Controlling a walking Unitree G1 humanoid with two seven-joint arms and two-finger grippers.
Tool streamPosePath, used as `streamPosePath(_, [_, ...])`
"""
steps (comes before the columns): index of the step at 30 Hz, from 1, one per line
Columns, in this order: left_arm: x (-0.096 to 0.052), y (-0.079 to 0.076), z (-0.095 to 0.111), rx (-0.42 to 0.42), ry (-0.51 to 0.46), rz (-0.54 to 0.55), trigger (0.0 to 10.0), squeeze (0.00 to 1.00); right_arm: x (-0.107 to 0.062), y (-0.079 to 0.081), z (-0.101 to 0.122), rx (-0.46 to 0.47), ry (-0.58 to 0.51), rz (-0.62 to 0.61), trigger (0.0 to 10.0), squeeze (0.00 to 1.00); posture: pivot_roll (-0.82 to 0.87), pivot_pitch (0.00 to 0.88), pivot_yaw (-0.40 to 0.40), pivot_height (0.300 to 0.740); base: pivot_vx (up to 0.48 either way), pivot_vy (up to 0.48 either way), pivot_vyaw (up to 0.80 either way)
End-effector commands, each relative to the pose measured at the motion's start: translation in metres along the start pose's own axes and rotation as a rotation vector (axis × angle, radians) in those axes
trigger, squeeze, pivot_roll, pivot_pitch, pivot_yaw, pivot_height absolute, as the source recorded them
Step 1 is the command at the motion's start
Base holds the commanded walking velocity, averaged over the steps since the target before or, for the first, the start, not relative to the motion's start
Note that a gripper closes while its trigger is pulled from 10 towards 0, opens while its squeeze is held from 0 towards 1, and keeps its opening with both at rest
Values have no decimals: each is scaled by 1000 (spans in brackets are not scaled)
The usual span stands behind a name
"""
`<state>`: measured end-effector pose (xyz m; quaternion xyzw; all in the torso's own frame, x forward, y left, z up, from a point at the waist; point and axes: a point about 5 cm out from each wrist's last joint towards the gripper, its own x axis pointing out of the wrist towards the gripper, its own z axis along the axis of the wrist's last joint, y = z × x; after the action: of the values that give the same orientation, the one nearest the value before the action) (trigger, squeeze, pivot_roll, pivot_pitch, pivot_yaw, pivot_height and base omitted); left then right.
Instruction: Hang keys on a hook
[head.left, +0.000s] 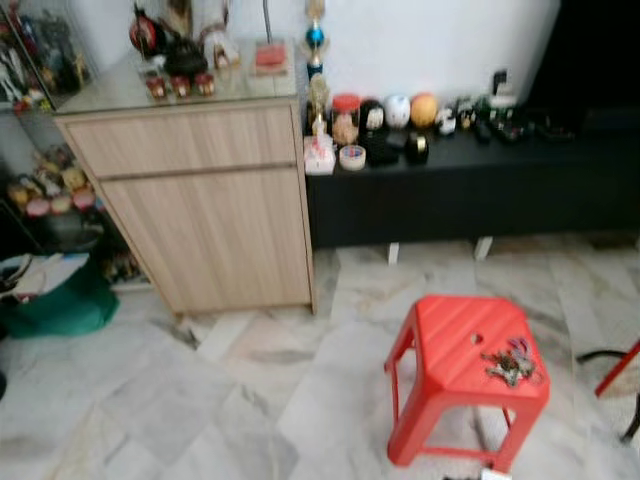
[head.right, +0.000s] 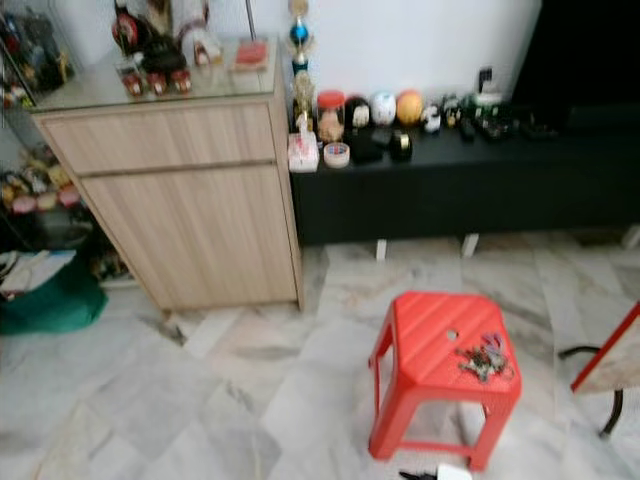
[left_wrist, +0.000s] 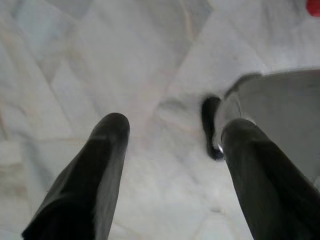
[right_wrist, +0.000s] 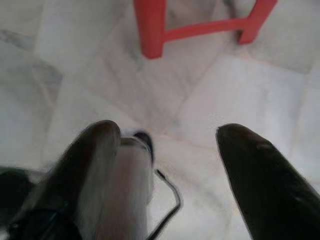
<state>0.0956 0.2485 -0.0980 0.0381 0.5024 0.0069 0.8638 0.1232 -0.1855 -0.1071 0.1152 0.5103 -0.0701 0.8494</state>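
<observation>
A bunch of keys (head.left: 512, 363) (head.right: 484, 360) lies on the right side of a red plastic stool's seat (head.left: 455, 345) on the marble floor. No hook can be made out. My left gripper (left_wrist: 172, 135) hangs open over the pale floor, its two black fingers (left_wrist: 102, 155) wide apart. My right gripper (right_wrist: 167, 137) is also open, pointing down at the floor with the red stool legs (right_wrist: 150, 30) just beyond it.
A light wood cabinet (head.left: 200, 200) with ornaments on top stands at the left. A low black bench (head.left: 470, 180) holding jars and balls runs along the white wall. A green bag (head.left: 60, 305) and cluttered shelves are far left. A chair leg (head.left: 615, 370) shows at the right.
</observation>
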Motion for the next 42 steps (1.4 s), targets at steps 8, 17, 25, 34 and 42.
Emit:
streamPosePath(8, [1, -4, 1, -4, -11, 8, 10000, 0, 0, -5, 6, -36, -12, -7, 10000, 0, 49, 0, -13, 726, 0, -322, 0])
streamPosePath(17, [0, -12, 11, -34, -161, 97, 10000, 0, -3, -21, 17, -2, -122, -82, 10000, 0, 43, 0, -40, 726, 0, 0, 0])
streamPosePath(25, [-11, 12, 173, 79, -775, 134, 10000, 0, -12, -4, 144, -26, -594, -45, 10000, 0, -15, 0, -24, 726, 0, 0, 0])
streamPosePath(34, [-40, 6, 195, 116, -1014, 86, 10000, 0, -28, 12, 179, -96, -812, 32, 10000, 0, -6, 0, -29, 726, 0, 0, 0])
streamPosePath(42, [-58, -12, 176, 73, -1040, 15, 10000, 0, -44, 11, 165, -124, -932, 21, 10000, 0, 1, 0, -20, 726, 0, 0, 0])
